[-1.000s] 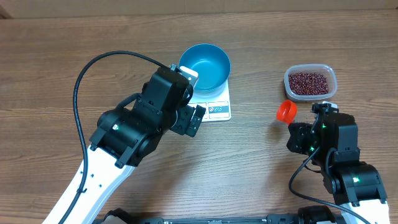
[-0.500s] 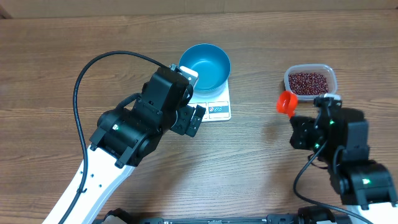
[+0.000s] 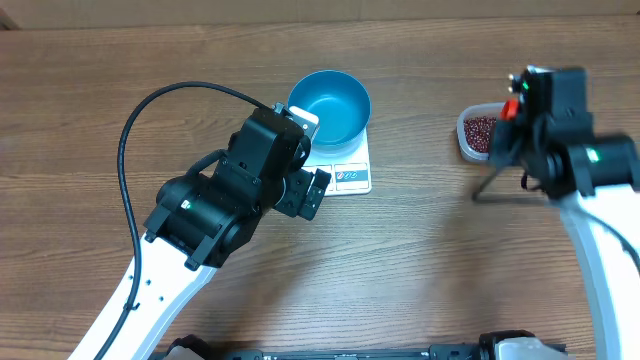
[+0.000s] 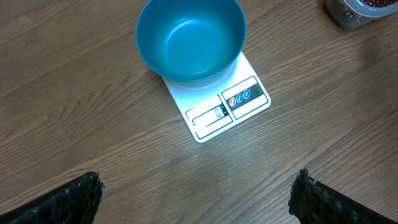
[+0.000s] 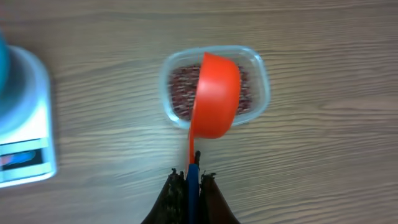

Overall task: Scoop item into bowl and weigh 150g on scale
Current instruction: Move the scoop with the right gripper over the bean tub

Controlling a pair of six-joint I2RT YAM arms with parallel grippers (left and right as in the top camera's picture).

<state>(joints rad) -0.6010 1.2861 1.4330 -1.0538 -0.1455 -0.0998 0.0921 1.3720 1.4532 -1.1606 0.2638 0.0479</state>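
After swinging up, right gripper, jaws pinching red scoop handle, is hovering over beans in clear tub, scooping next. left gripper is idling, jaws spread; blue bowl is sitting empty on scale.

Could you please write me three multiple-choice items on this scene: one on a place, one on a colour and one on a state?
1. Where does the bowl stand?
A) on the scale
B) on the bare table
C) on a tray

2. What colour is the scoop?
A) blue
B) red
C) white

3. What is the state of the right gripper?
A) open and empty
B) shut on the scoop's handle
C) shut on the bowl's rim

Answers:
1 A: the bowl sits on top of the white scale.
2 B: the scoop shows red above the tub of beans.
3 B: the right wrist view shows the fingers clamped on the handle.
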